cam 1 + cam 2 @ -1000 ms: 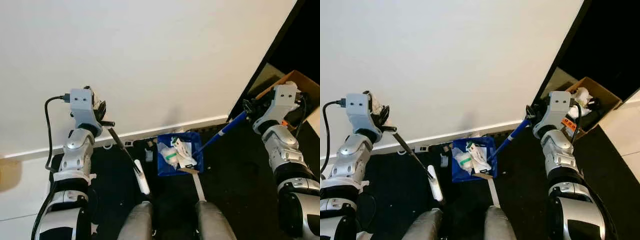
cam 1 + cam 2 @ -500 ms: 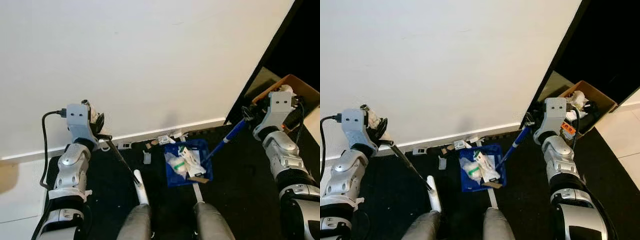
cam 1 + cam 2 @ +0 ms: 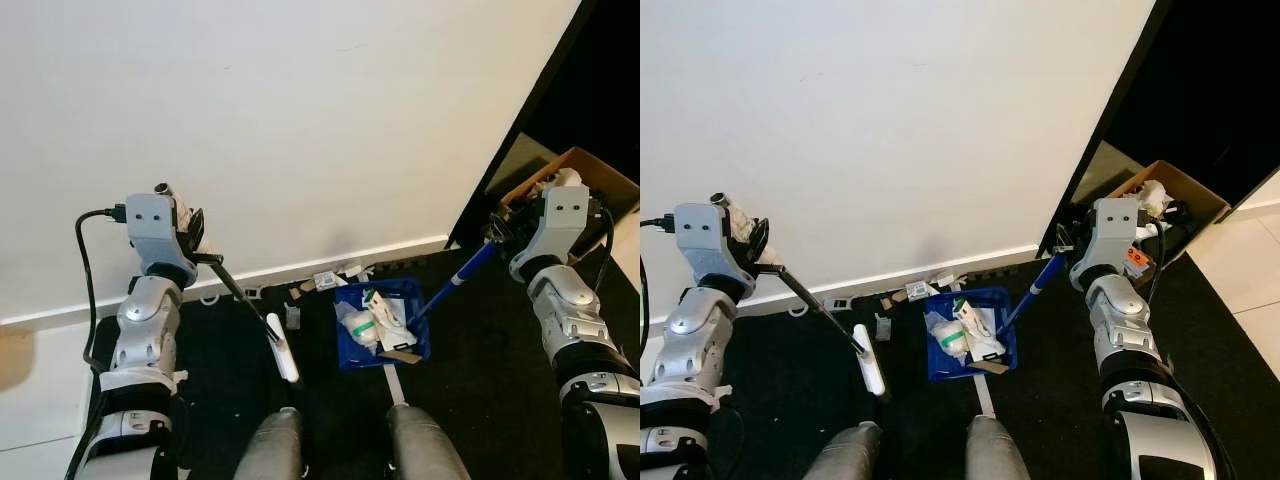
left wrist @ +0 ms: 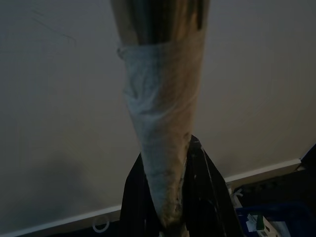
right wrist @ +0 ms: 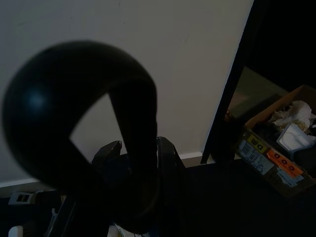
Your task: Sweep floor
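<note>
While the left tool [image 3: 196, 250] clamps the broom [image 3: 247, 307], its white head rests on the dark floor [image 3: 480, 350] near the baseboard. The right tool [image 3: 497, 236] grips the blue dustpan [image 3: 382, 323] handle; the litter-filled pan lies between both tools.

Setting: interior of a home, along a room edge. A plain white wall [image 3: 300, 110] is running across the far side, meeting a white baseboard [image 3: 330, 260] at floor level. Dark carpet-like flooring [image 3: 480, 350] is covering the near area. At far right, a dark doorway [image 3: 1210, 90] is opening beside the wall, and an open cardboard box [image 3: 1160, 205] holding crumpled odds and ends is sitting just beside it. Pale tile [image 3: 1255, 260] is showing at the right edge.
</note>
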### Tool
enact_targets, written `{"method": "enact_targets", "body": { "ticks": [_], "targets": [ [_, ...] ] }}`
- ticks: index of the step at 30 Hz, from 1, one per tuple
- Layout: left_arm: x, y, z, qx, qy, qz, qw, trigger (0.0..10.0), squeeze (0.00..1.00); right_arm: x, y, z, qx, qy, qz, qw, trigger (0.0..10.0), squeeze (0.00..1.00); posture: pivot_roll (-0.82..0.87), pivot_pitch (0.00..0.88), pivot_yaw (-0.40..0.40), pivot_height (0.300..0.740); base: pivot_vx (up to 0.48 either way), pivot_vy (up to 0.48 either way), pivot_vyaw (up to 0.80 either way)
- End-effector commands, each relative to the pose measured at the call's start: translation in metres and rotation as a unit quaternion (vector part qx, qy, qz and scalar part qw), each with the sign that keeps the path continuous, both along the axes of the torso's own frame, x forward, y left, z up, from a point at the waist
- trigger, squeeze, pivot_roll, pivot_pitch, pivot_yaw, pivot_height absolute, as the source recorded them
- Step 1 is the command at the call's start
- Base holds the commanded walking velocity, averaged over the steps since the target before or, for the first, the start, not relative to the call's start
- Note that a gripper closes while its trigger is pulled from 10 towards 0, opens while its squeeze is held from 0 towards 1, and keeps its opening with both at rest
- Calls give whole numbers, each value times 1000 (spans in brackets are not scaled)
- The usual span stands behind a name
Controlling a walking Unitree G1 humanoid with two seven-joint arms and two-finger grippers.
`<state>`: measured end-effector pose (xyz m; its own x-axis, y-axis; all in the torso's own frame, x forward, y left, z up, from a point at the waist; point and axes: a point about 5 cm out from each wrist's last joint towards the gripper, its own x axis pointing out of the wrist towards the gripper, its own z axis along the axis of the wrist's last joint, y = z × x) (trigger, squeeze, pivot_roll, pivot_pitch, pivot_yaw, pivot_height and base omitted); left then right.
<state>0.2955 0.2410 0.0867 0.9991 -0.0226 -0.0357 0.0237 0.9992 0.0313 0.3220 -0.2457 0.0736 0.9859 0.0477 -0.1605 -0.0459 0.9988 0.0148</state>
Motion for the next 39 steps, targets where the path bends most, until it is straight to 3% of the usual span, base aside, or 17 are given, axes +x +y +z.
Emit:
{"method": "enact_targets", "body": {
  "ticks": [1, 12, 39],
  "targets": [
    [3, -3, 5, -4, -15, 3, 1000, 10000, 0, 4, -2, 13, 1, -38, -7, 999, 10000, 0, 17, 0, -8, 740, 0, -296, 0],
    [3, -8, 2, -18, -13, 11, 1000, 10000, 0, 4, 4, 10, -3, -34, 5, 999, 10000, 0, 18, 0, -11, 740, 0, -361, 0],
    [4, -10, 1, -26, -12, 16, 999, 10000, 0, 4, 4, 11, -10, -31, 10, 999, 10000, 0, 13, 4, -14, 740, 0, -480, 0]
  ]
}}
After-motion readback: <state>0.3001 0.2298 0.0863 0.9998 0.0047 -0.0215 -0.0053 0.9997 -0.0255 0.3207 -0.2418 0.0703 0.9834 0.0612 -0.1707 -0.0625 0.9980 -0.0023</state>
